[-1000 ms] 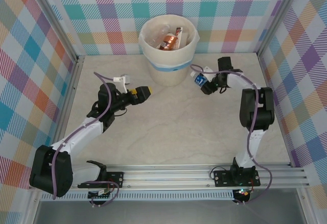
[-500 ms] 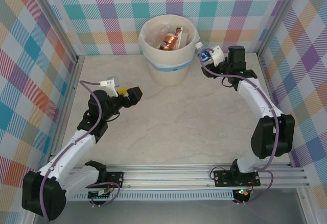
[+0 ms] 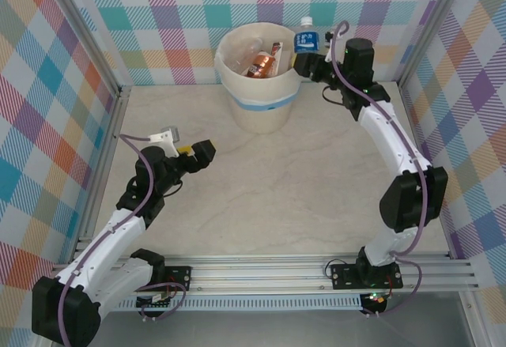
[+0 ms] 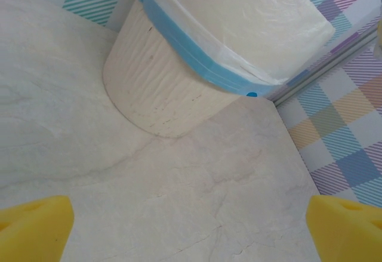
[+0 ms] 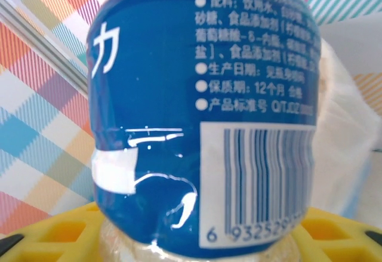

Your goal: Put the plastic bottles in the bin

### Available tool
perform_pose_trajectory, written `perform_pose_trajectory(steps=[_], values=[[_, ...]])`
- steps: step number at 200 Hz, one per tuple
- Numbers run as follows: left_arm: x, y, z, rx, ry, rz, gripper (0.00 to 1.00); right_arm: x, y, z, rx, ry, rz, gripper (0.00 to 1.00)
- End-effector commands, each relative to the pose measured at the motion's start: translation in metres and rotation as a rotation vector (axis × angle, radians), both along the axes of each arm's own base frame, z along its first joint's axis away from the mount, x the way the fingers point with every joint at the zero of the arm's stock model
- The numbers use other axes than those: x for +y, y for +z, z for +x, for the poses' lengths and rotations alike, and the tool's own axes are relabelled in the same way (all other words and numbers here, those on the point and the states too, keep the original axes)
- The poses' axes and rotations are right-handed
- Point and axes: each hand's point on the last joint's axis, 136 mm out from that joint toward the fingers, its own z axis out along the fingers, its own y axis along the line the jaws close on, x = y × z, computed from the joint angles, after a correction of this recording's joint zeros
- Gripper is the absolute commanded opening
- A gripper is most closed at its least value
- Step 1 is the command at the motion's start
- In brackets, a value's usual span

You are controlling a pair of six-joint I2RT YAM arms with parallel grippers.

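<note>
item 1: right gripper [image 3: 305,59], clenched low on a blue-label bottle [image 3: 305,39], cap up. we judge it is held high and upright to clear the rim. the bottle is just right of the bin [image 3: 261,115].
item 2: left gripper [image 3: 198,152], released and empty, high over the table [image 3: 277,197], well apart from the bin, likely to leave it free.
item 3: other bottles [image 3: 261,65] lie in the bin.

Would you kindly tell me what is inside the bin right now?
The bin holds several plastic bottles, one amber with an orange label; anything beneath them is covered.
</note>
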Motion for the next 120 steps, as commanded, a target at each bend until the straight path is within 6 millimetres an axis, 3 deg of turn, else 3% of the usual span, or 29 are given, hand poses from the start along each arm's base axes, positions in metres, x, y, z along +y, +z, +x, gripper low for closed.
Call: perform_pose_trajectory(steps=[1,36,66,98,120], values=[[0.006,-0.001,-0.001,0.012,0.039,-0.033,1.00,0.020,-0.001,0.011,0.115,-0.005,0.096,0.45],[0.002,-0.002,0.000,0.041,0.011,-0.039,1.00,0.029,0.006,0.039,0.136,-0.078,0.134,0.50],[0.001,-0.004,0.000,0.061,0.015,-0.062,1.00,0.045,-0.001,0.055,0.163,-0.110,0.070,0.53],[0.003,-0.003,-0.001,0.070,0.018,-0.072,1.00,0.035,-0.014,0.078,0.140,-0.309,-0.085,0.60],[0.007,-0.006,-0.003,0.080,0.031,-0.072,1.00,0.035,-0.015,0.081,0.113,-0.388,-0.149,0.68]])
